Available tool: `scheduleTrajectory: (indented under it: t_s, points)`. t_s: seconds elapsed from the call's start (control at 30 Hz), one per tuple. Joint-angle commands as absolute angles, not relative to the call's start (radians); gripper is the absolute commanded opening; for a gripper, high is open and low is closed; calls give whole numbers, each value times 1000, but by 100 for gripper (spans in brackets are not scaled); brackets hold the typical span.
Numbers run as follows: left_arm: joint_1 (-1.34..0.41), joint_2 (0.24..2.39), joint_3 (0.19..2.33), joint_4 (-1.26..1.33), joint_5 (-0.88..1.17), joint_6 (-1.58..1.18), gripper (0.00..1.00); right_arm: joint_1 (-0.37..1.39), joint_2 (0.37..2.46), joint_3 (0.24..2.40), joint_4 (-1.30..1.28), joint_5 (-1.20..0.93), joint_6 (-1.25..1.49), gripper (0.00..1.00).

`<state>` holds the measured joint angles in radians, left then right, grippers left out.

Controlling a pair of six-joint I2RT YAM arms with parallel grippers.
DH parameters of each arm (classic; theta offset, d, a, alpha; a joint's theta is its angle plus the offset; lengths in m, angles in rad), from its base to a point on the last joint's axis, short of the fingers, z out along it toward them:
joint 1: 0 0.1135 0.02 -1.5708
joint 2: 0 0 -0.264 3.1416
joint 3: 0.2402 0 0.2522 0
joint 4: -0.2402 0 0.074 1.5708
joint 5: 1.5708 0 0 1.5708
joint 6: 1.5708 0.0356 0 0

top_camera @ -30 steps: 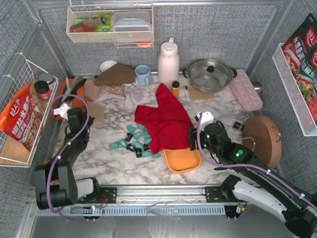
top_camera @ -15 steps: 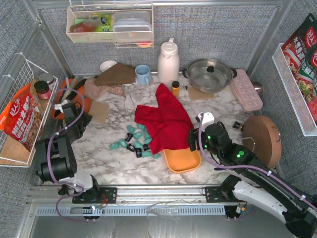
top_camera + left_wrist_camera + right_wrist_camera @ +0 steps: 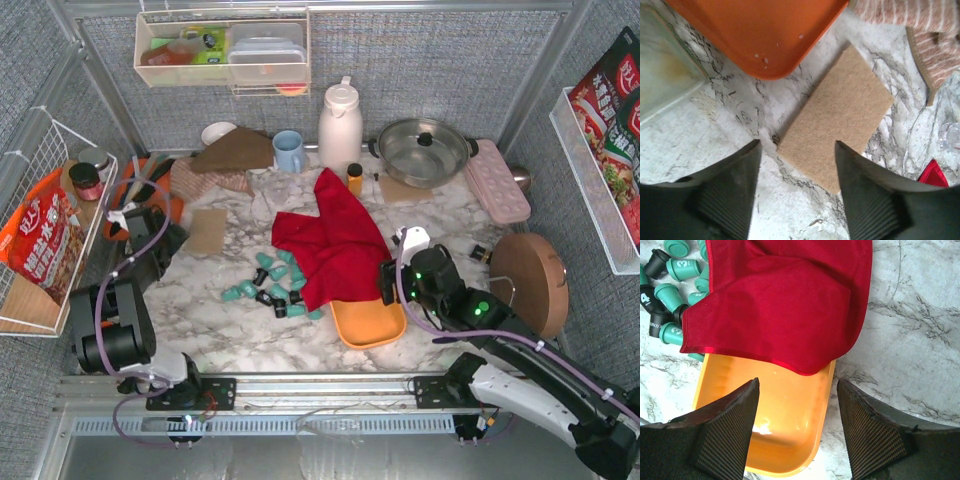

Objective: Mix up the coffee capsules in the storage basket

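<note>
From above, capsules (image 3: 268, 282) lie on the table (image 3: 230, 335) beside the basket (image 3: 372, 326), its far end under a red cloth (image 3: 335, 245); at the left wrist, the left gripper (image 3: 797, 145) gapes empty over a tan pad (image 3: 837, 117); at the right wrist, the right gripper (image 3: 797, 385) gapes empty over the basket.

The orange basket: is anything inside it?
The storage basket shows nothing in its uncovered part. The red cloth drapes over its far end, hiding that part. The coffee capsules lie on the table beside it.
</note>
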<state>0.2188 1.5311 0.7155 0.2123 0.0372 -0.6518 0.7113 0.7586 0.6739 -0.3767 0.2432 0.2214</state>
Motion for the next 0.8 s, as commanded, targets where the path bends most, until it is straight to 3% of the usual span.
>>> scheduleTrajectory:
  t_s: [0.0,0.13,0.2,0.57,0.77]
  points:
    - [219,1460,731,174,-51,-629,75,712,770,678,-360,242,218,68]
    - [206,1340,723,131,-77,-618,94,711,784,682,-359,238,219,68]
    - [185,1262,702,118,-66,-611,98,712,794,684,-357,234,221,68]
    - [-115,955,557,26,-69,-602,99,713,888,693,-309,130,254,66]
    - [-355,887,549,-17,-121,-531,99,732,948,661,-222,-49,101,65]
